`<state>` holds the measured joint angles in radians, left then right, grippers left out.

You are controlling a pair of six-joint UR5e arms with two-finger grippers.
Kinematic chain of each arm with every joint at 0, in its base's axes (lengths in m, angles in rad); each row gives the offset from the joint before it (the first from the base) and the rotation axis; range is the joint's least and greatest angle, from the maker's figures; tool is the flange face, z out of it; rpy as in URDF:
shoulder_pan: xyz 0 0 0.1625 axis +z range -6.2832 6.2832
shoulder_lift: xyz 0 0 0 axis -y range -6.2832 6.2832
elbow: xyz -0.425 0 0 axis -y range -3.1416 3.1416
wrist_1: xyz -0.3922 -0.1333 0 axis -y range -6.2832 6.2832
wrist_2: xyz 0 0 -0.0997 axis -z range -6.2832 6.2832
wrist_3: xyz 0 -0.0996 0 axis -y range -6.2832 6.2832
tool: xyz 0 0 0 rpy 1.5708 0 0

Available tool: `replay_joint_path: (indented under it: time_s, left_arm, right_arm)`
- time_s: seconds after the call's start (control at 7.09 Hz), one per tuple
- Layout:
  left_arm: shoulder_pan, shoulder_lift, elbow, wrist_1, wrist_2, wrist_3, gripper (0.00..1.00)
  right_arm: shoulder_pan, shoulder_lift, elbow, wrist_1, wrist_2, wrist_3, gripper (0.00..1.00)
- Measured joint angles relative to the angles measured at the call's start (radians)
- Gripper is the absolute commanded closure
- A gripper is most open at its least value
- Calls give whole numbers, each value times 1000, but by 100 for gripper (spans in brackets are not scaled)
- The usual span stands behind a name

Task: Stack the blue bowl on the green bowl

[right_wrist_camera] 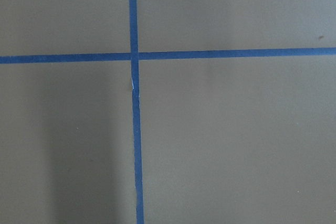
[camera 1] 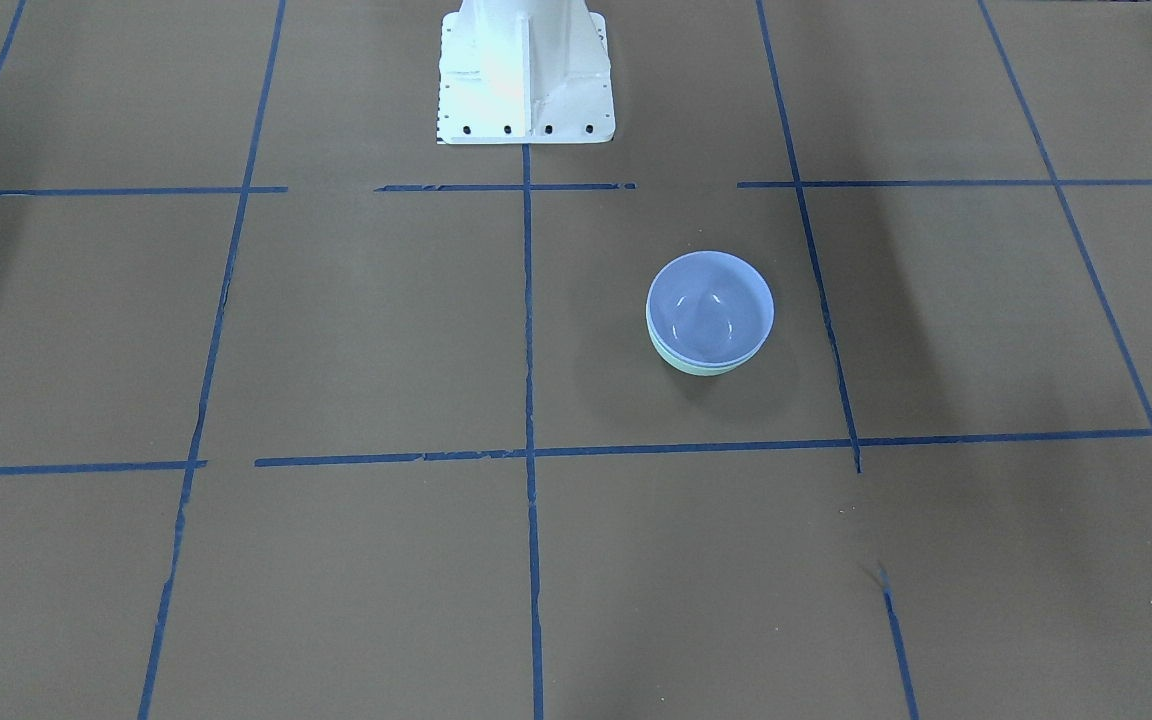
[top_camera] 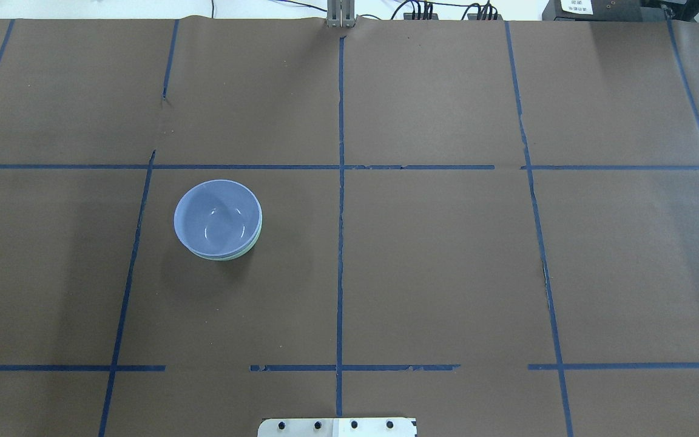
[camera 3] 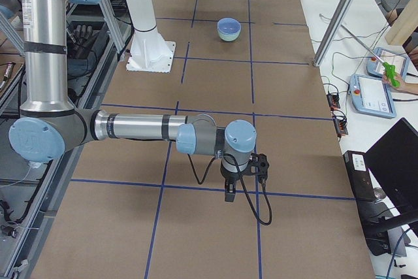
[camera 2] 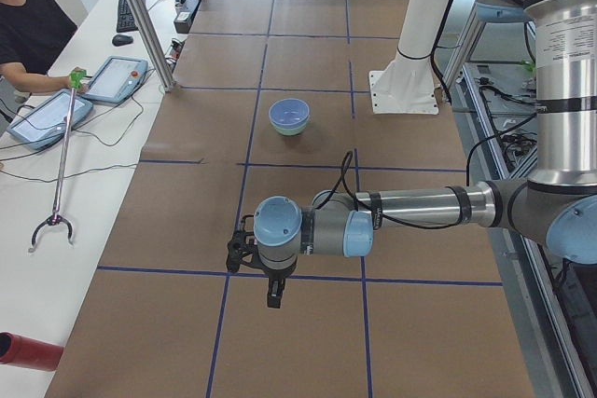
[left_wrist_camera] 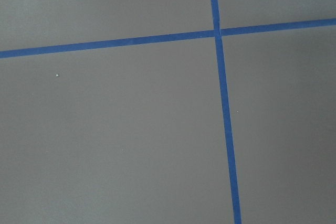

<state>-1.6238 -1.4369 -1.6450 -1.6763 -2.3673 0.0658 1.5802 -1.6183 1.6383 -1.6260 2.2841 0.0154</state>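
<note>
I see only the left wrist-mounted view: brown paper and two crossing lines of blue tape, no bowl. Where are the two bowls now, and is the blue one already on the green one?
Observer: Yes. In the front-facing view the blue bowl sits nested inside the green bowl; only a strip of green shows below it.
Operator: On which half of the table are they?
Observer: On the robot's left half. The overhead view shows them just left of the centre tape line.
Operator: Is my left tool near them?
Observer: No. In the exterior left view the left tool hangs above the table, well apart from the bowls. I cannot tell if it is open.
</note>
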Motion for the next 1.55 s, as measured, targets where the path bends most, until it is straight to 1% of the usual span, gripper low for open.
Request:
replay_joint_path:
  time_s: [0.42,1.55]
  left_arm:
    - [1,-5,-32,5,32,-56,0]
    - [2,-5,-28,7,26,-62,0]
  right_arm:
    - [0,0,0,0,0,0,0]
    - [0,0,0,0,0,0,0]
